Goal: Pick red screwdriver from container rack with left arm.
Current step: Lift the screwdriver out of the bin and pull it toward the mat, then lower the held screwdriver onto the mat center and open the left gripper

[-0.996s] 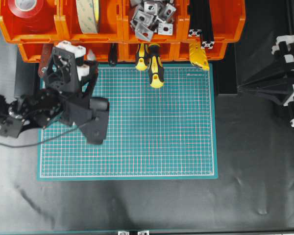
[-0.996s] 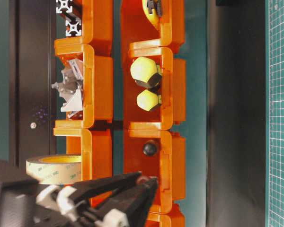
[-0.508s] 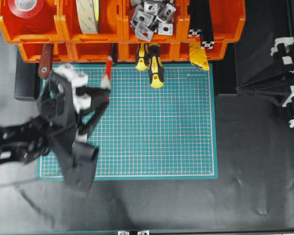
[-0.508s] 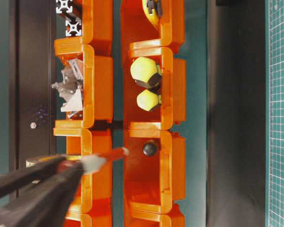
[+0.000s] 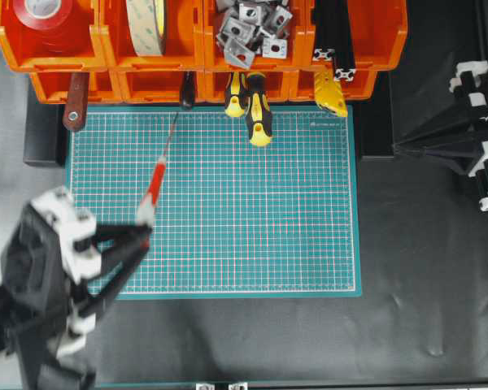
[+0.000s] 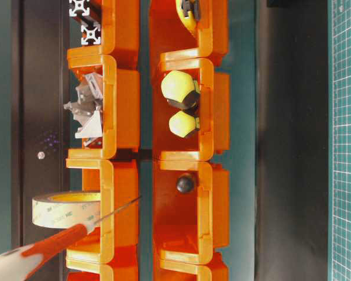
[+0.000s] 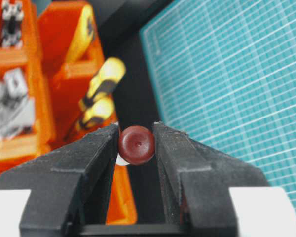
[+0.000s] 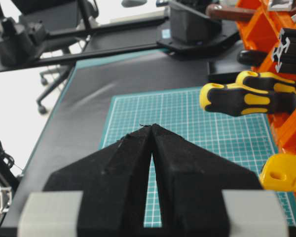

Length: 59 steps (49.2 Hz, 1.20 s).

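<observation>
- While clamped on the red screwdriver (image 5: 152,193), left gripper (image 5: 140,237) over the lower left corner of the green cutting mat (image 5: 309,244), well apart from the container rack (image 5: 146,81).
- Dark red cap (image 7: 136,144) pinched between both fingers (image 7: 96,148) in the wrist view.
- Thin shaft angled up toward the rack, tip just short of the lower bins, clear of them.
- Right gripper (image 8: 152,129) closed to a narrow slit, empty, to the right of the mat.
- Yellow-and-black screwdrivers (image 5: 252,106) poking out of a lower bin.

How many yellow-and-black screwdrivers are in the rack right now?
2. Both sit side by side in one lower-row bin of the container rack: the shorter on the left, the longer jutting over the mat. Others may be hidden inside.
</observation>
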### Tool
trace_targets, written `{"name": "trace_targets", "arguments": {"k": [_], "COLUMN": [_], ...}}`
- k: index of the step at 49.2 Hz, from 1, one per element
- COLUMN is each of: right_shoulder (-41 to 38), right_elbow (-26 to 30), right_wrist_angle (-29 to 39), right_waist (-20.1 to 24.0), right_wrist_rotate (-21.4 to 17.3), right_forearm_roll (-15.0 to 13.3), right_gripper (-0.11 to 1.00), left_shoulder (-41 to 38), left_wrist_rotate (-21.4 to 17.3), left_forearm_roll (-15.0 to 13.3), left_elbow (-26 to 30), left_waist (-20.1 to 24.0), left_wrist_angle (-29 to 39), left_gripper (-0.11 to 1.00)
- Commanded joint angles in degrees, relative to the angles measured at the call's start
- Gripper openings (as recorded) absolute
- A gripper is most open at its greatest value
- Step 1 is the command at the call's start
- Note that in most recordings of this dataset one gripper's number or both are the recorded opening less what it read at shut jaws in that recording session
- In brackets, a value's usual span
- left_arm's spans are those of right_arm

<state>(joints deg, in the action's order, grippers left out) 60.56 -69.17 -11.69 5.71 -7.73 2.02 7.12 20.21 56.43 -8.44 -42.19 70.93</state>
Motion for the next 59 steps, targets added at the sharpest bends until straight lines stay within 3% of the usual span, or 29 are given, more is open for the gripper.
{"name": "trace_targets", "arguments": {"k": [1, 18, 26, 38, 59], "right_shoulder": [-0.26, 0.09, 0.09, 0.18, 0.18], "right_elbow": [0.7, 0.79, 0.79, 0.79, 0.79], "right_wrist_angle": [-0.7, 0.18, 0.18, 0.18, 0.18], "right_waist": [-0.09, -0.18, -0.18, -0.18, -0.44], "right_wrist_rotate": [-0.09, -0.09, -0.09, -0.09, -0.09], "right_forearm_roll": [0.0, 0.0, 0.0, 0.0, 0.0], "right_gripper": [0.01, 0.01, 0.01, 0.01, 0.01], "left_shoulder": [-1.14, -7.12, -7.91, -9.76, -9.84], "left_wrist_rotate": [0.0, -2.81, -5.36, -7.12, -6.06], "left_forearm_roll": [0.26, 0.26, 0.26, 0.35, 0.26], "left_elbow": [3.69, 1.05, -1.67, -6.42, -10.02], "left_waist": [-1.05, 2.2, 5.45, 11.16, 13.27], "left_wrist_angle": [-0.7, -12.39, -15.38, -25.14, -26.89], "left_gripper": [0.26, 0.26, 0.26, 0.26, 0.25]}}
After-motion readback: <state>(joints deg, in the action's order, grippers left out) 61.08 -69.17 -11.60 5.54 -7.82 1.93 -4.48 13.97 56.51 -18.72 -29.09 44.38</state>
